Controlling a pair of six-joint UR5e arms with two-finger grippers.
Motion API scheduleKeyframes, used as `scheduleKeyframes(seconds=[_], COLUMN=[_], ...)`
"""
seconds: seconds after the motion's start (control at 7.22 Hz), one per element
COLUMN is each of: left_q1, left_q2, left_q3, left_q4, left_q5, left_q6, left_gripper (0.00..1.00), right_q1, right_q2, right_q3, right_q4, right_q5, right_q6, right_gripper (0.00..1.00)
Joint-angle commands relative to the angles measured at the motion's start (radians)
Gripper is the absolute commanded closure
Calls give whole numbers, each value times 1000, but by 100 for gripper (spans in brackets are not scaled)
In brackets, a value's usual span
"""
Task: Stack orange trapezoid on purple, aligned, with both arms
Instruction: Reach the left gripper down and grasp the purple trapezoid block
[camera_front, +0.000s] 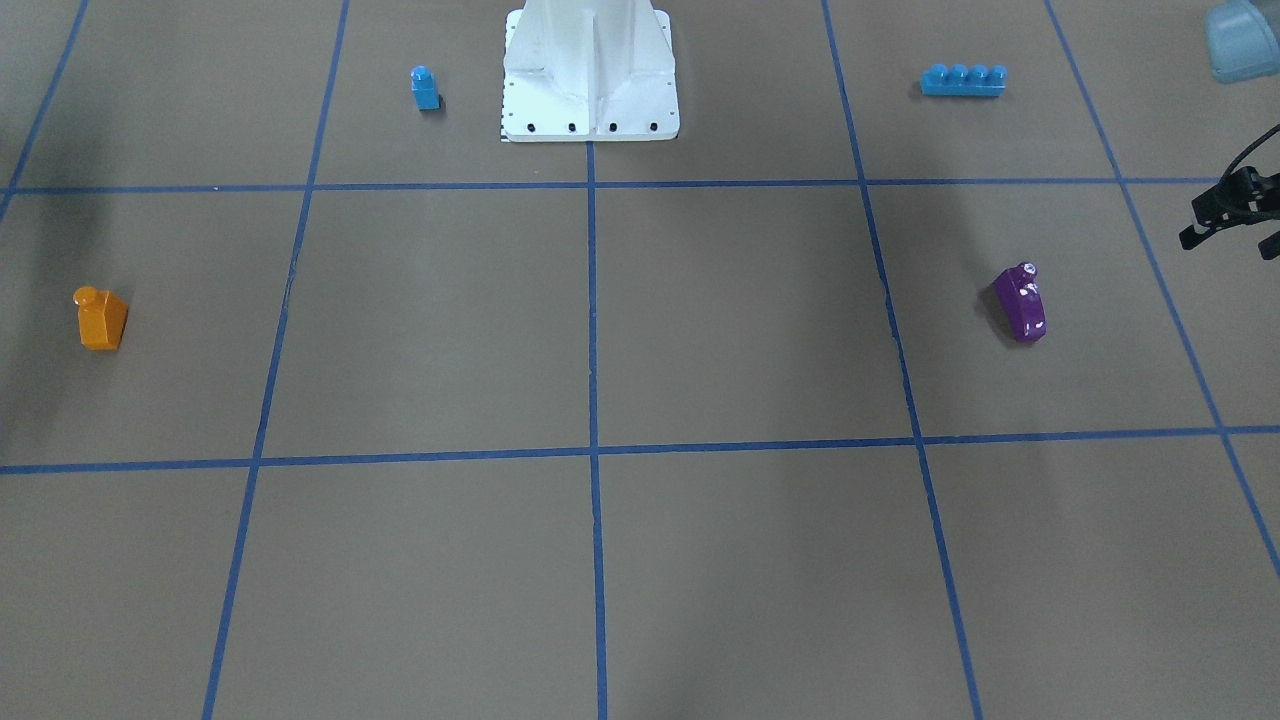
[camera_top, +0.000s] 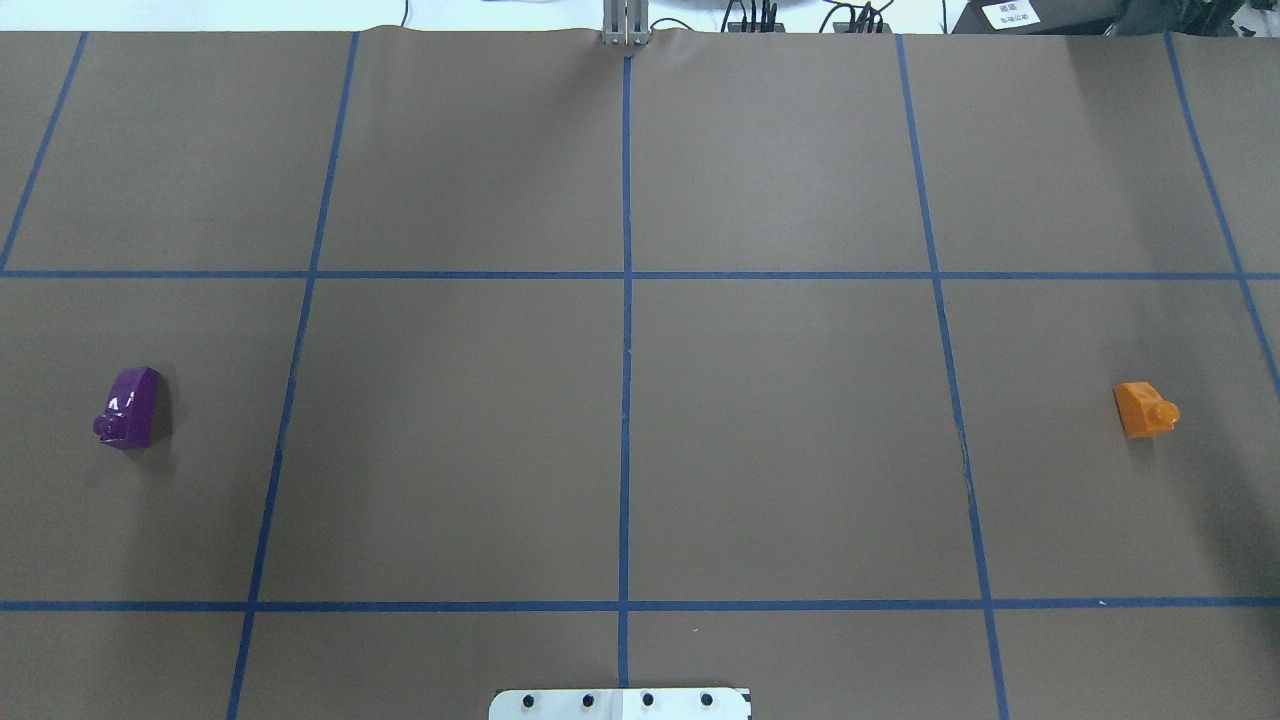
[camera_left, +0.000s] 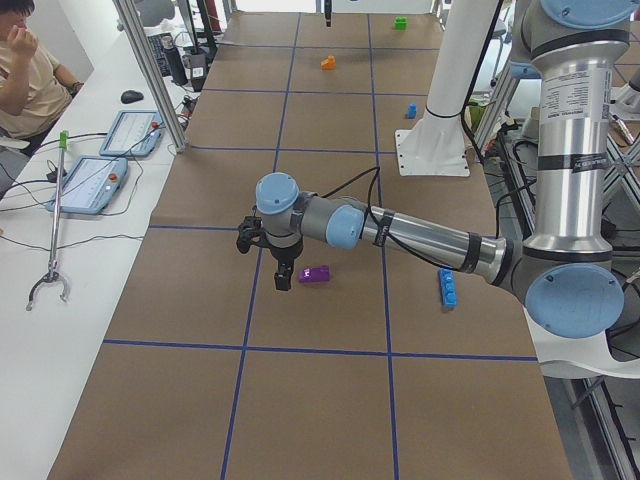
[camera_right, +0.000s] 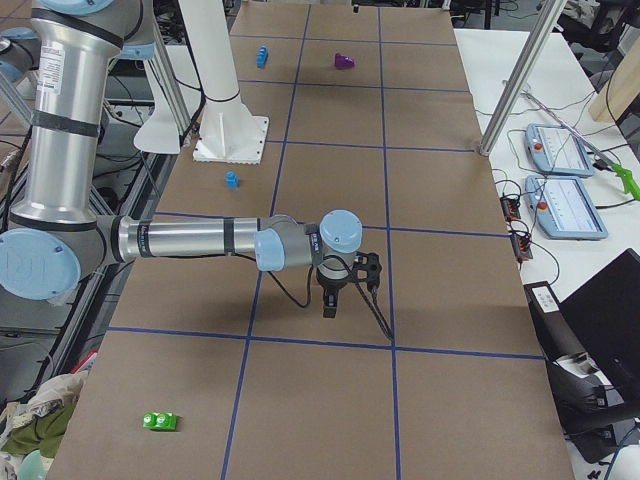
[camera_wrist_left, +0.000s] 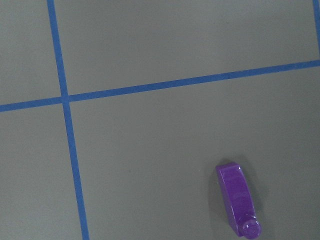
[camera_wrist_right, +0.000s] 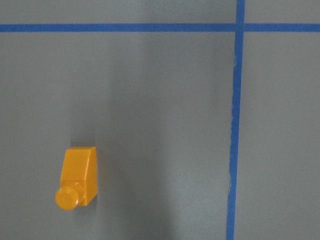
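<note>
Orange trapezoid (camera_top: 1140, 410) long axis crosswise, stud outward; purple (camera_top: 130, 405) stud robotward; left hand (camera_left: 281, 272), right hand (camera_right: 332, 300): open.

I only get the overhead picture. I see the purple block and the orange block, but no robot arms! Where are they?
Observer: The left gripper hangs high above the table, off to one side of the purple block and not touching it.
Child: And the other arm?
Observer: The right gripper hangs above the table too. Its wrist view shows the orange block lying untouched below.
Child: Are there more blocks I can't see?
Observer: Yes. A small blue block and a long blue brick stand on either side of the robot's white base, outside your picture.
</note>
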Motion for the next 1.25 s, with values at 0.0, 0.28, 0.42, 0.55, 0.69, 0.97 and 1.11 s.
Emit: scheduleKeyframes(seconds=[0.0, 0.28, 0.42, 0.55, 0.69, 0.97, 1.11], left_q1=[-2, 6, 15, 118, 195, 327, 392], left_q2=[47, 59, 53, 47, 46, 10, -29], left_q3=[-29, -38, -41, -35, -28, 7, 40], left_q4=[-25, -26, -35, -76, -134, -186, -188], left_q5=[-6, 5, -3, 5, 30, 55, 127], left_q6=[-9, -13, -54, -140, -227, -434, -534], left_gripper=[0, 0, 0, 0, 0, 0, 0], right_q1=[4, 5, 5, 5, 5, 4, 4], right_q2=[-5, -7, -7, -10, -11, -11, -11], right_q3=[34, 36, 33, 34, 33, 28, 28], right_q4=[1, 1, 1, 1, 4, 5, 5], right_q5=[5, 15, 16, 17, 32, 34, 34], right_q6=[2, 4, 5, 5, 5, 4, 4], right_gripper=[0, 0, 0, 0, 0, 0, 0])
